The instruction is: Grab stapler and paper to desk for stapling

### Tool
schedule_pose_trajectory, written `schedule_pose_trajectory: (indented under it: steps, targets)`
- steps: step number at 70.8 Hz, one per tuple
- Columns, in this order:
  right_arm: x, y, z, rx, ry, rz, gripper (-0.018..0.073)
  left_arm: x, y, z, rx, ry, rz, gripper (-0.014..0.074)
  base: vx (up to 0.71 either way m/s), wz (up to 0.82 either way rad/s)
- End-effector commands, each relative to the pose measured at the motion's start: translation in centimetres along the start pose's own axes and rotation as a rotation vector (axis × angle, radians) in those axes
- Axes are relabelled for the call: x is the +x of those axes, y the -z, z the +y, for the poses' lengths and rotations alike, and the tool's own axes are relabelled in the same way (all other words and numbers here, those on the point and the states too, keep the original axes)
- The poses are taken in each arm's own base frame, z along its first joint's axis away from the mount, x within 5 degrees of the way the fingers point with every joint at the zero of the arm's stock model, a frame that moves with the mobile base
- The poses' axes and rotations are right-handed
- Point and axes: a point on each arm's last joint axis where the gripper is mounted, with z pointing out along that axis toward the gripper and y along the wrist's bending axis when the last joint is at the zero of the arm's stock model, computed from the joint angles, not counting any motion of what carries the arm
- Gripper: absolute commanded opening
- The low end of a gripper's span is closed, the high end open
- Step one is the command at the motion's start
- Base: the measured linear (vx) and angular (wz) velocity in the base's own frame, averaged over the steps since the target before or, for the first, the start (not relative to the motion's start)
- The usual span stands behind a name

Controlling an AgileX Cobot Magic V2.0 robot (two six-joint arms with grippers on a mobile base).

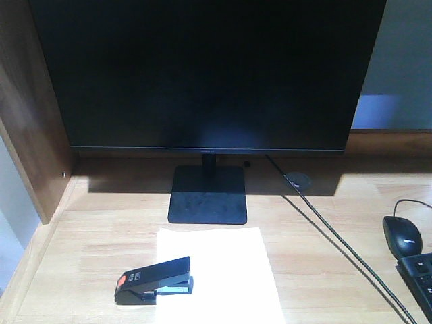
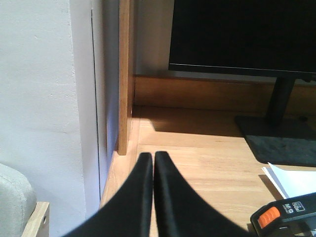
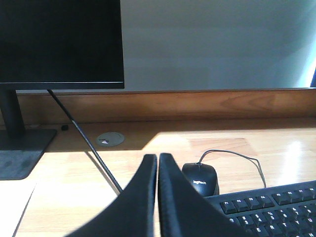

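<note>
Both pincers, left (image 2: 152, 163) and right (image 3: 157, 165), are closed empty; pressing the stapler (image 1: 154, 280) needs steady paper (image 1: 219, 270).

front view: the monitor (image 1: 206, 71) is cut off at the top edge; the paper (image 1: 223, 270) runs off the bottom edge, its left margin hidden under the stapler (image 1: 154, 280). the keyboard (image 1: 420, 280) is cropped at the right corner. the label on the stapler is too small to read. left wrist view: the stapler (image 2: 286, 217) and paper (image 2: 294, 180) are clipped at the right and bottom edges. right wrist view: the right claw (image 3: 157, 160) partly hides the mouse (image 3: 201, 178) and cable (image 3: 84, 136).
</note>
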Motion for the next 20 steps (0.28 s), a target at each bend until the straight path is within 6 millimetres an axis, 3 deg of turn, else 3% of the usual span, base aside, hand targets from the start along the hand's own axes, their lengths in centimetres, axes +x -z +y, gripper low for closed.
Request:
schedule_pose_trajectory:
  steps: [1, 20]
  targets:
    - [-0.30, 0.07, -0.03, 0.004, 0.001, -0.074, -0.0010, 0.20, -0.09, 0.01, 0.005, 0.018, -0.054, -0.0006, 0.00, 0.00]
    - [-0.30, 0.07, -0.03, 0.004, 0.001, -0.074, -0.0010, 0.20, -0.09, 0.01, 0.005, 0.018, -0.054, -0.0006, 0.00, 0.00]
